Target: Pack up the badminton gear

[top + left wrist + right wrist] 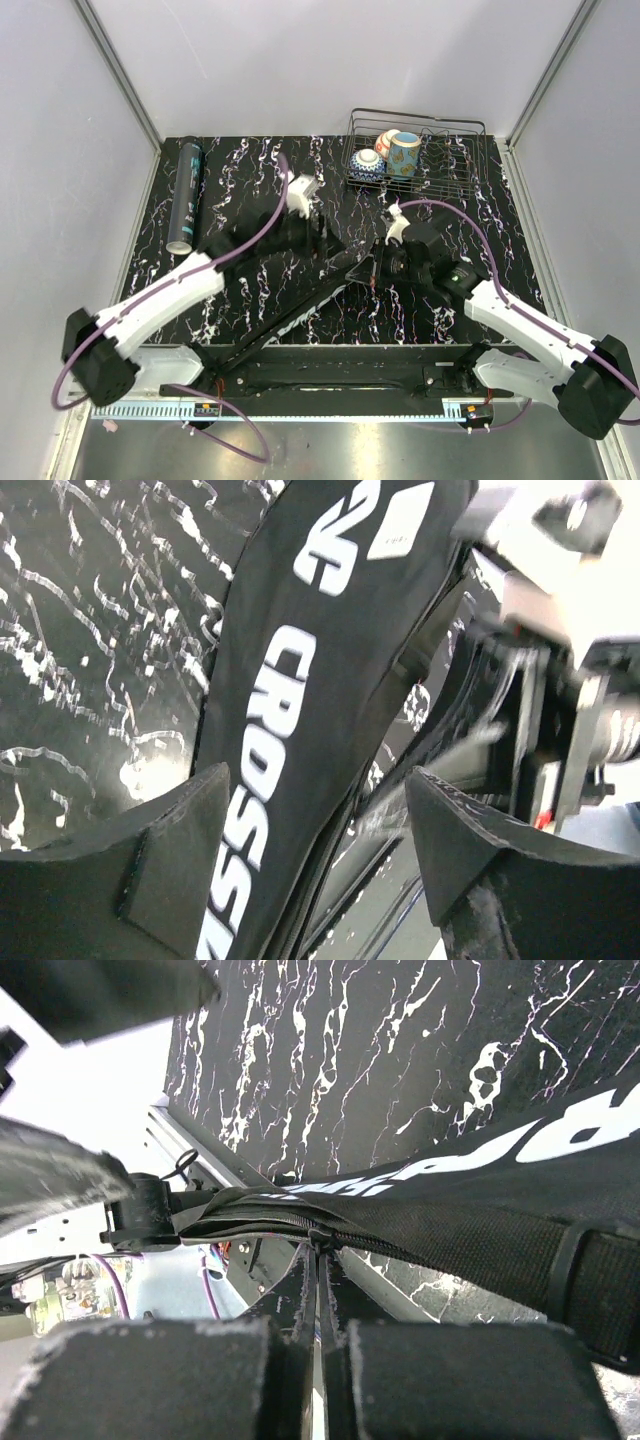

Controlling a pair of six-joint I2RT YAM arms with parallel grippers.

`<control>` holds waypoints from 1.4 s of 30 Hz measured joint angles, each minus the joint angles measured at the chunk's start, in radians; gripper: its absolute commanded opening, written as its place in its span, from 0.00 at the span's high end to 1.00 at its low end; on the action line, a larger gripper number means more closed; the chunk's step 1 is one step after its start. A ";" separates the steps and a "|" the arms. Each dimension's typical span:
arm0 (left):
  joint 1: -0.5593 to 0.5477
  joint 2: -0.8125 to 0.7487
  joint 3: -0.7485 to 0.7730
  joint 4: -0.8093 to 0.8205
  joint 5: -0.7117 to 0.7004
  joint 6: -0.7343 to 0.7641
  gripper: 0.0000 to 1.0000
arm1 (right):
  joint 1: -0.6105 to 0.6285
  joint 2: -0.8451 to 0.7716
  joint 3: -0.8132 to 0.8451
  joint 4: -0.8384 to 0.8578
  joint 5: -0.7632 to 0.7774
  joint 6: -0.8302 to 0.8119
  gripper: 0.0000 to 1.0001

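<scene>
We have the long black bag [290,730] lying slantwise across the middle of the table [250,170].
Our left gripper [315,790] hangs spread above its white CROSSWAY lettering; our right gripper [310,1335] pinches the zip tab [318,1270] tight. The dark tube [187,197] lies well apart, far left.

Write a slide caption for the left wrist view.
Left gripper, fingers apart, above the black CROSSWAY bag on the dark marbled table.
</scene>
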 measured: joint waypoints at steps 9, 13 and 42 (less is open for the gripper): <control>0.042 0.417 0.356 -0.010 0.386 0.052 0.30 | 0.000 0.001 0.046 -0.013 -0.027 -0.012 1.00; 0.045 0.537 0.406 -0.027 0.514 0.081 0.34 | 0.000 0.000 0.050 -0.018 -0.037 -0.013 1.00; -0.042 0.668 0.394 0.229 0.626 0.051 1.00 | -0.002 -0.029 0.060 -0.089 -0.011 -0.014 1.00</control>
